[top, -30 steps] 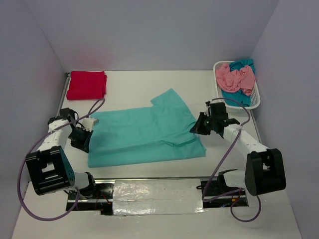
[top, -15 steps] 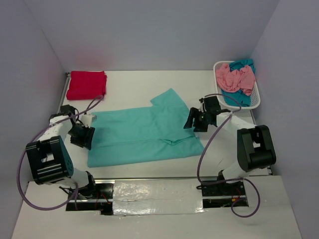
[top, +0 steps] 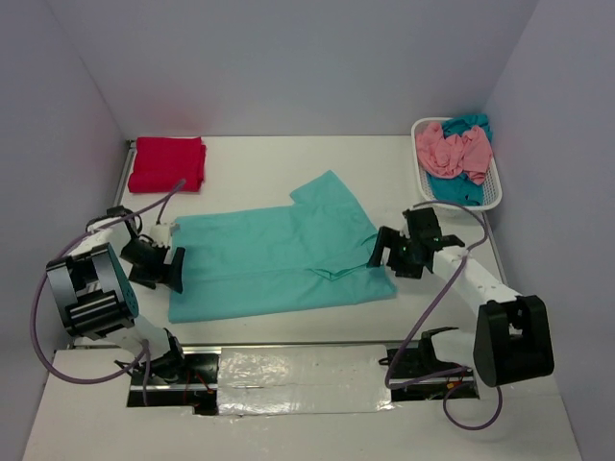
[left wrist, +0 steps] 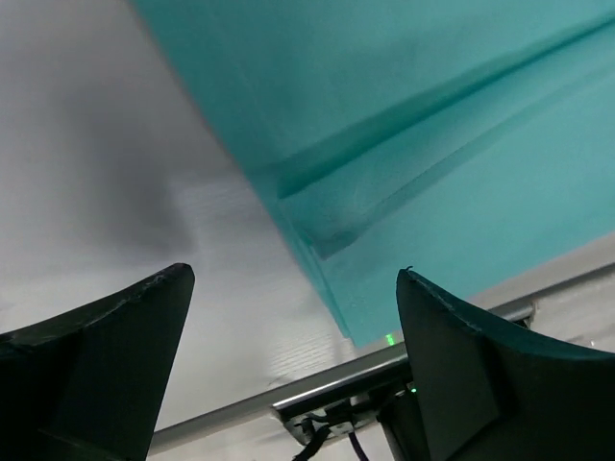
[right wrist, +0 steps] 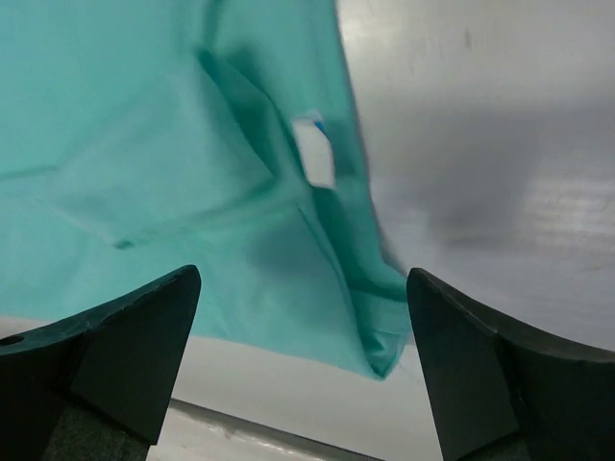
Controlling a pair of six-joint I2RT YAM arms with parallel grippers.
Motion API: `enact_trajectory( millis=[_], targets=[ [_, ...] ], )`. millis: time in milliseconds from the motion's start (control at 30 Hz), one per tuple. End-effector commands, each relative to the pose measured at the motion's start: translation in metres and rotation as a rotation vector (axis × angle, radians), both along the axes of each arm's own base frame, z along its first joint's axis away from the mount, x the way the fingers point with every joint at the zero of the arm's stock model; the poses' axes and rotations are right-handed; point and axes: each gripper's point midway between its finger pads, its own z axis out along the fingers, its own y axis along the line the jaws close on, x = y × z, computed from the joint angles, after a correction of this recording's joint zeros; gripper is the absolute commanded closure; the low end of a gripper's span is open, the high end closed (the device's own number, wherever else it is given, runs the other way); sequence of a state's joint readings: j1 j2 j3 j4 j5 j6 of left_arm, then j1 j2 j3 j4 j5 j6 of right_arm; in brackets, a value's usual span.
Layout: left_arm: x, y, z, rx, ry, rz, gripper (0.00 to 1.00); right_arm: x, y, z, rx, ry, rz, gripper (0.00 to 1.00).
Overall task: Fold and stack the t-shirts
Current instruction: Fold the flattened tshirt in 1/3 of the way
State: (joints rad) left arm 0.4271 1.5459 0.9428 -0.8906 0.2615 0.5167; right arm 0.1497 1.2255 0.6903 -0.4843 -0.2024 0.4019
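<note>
The left gripper [top: 161, 263] sits low at the left short edge of the light mint-teal cloth t-shirt [top: 279, 261] with its jaws spread wide and nothing between them. In its wrist view the left gripper [left wrist: 293, 279] frames a corner where the cloth lies in doubled layers on the white worktop [top: 250, 163]. The right gripper [top: 391, 254] mirrors it at the opposite edge, equally wide open and empty. Its own camera shows the right gripper [right wrist: 303, 274] over the neck end, where a small white sewn-in label [right wrist: 313, 159] shows beside a creased fold. Each arm stands at one end of the shirt, probably because a wide, limp cloth has to be lifted and laid over from both ends at once to keep the fold straight. The spread jaws suggest the cloth is meant to settle flat before it is gripped for the next fold. The shirt lies across the middle of the worktop with one sleeve pointing toward the far wall, so more folding looks needed. A crimson red t-shirt [top: 167, 163] lies folded into a neat rectangle at the far left corner, which looks like the stacking spot. At the far right, a white plastic lattice basket [top: 496, 188] holds a crumpled salmon pink t-shirt [top: 452, 149] and a darker teal-blue t-shirt [top: 468, 123], evidently waiting their turn.
</note>
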Motion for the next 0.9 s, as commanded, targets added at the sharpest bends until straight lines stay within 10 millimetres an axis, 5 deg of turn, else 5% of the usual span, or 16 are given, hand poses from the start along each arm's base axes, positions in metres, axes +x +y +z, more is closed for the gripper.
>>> enact_trajectory(
  millis=[0, 133, 167, 200, 300, 333, 433, 500, 533, 567, 600, 633, 700, 800, 833, 867],
  targets=[
    [-0.017, -0.010, -0.014, -0.048, 0.069, -0.022, 0.01, -0.045, 0.003, -0.038, 0.041, 0.138, -0.014, 0.06],
    [-0.011, -0.009, -0.024, -0.055, 0.061, -0.024, 0.15, -0.055, 0.013, -0.047, 0.089, 0.192, -0.019, 0.22],
    [-0.010, -0.009, -0.025, -0.057, 0.062, -0.024, 0.35, -0.058, 0.012, -0.050, 0.096, 0.215, -0.039, 0.27],
    [-0.009, -0.010, -0.026, -0.061, 0.065, -0.029, 0.44, -0.066, 0.013, -0.056, 0.097, 0.248, -0.043, 0.32],
    [-0.008, -0.020, -0.025, -0.114, 0.068, -0.052, 0.79, -0.074, 0.014, -0.057, 0.119, 0.262, -0.063, 0.81],
    [-0.007, -0.022, -0.025, -0.119, 0.068, -0.062, 0.99, -0.078, 0.011, -0.057, 0.108, 0.267, -0.088, 0.96],
    [-0.007, -0.022, -0.026, -0.109, 0.067, -0.066, 1.00, -0.081, 0.008, -0.045, 0.112, 0.240, -0.139, 1.00],
    [-0.005, -0.008, -0.027, -0.036, 0.075, -0.062, 1.00, -0.086, 0.007, -0.041, 0.120, 0.239, -0.166, 0.99],
    [0.004, 0.001, -0.026, 0.010, 0.053, -0.054, 0.95, -0.089, 0.007, -0.037, 0.130, 0.229, -0.168, 0.80],
    [0.008, 0.009, -0.025, 0.043, 0.049, -0.056, 0.79, -0.091, 0.010, -0.035, 0.146, 0.226, -0.165, 0.65],
    [0.014, 0.016, -0.021, 0.076, 0.042, -0.059, 0.61, -0.091, 0.013, -0.033, 0.166, 0.221, -0.164, 0.52],
    [0.020, 0.022, -0.016, 0.096, 0.032, -0.054, 0.02, -0.091, 0.014, -0.031, 0.172, 0.222, -0.165, 0.23],
    [0.055, 0.039, 0.013, 0.163, -0.068, -0.050, 0.01, -0.085, 0.007, -0.022, 0.129, 0.203, -0.184, 0.00],
    [0.119, 0.056, 0.078, 0.258, -0.298, -0.020, 0.01, -0.065, -0.005, 0.007, 0.081, 0.110, -0.212, 0.00],
    [0.151, 0.051, 0.125, 0.278, -0.478, -0.040, 0.01, -0.060, -0.007, 0.015, 0.073, 0.079, -0.210, 0.00],
    [0.170, 0.021, 0.150, 0.274, -0.584, -0.133, 0.01, -0.053, -0.008, 0.026, 0.069, 0.044, -0.211, 0.00]
  ],
)
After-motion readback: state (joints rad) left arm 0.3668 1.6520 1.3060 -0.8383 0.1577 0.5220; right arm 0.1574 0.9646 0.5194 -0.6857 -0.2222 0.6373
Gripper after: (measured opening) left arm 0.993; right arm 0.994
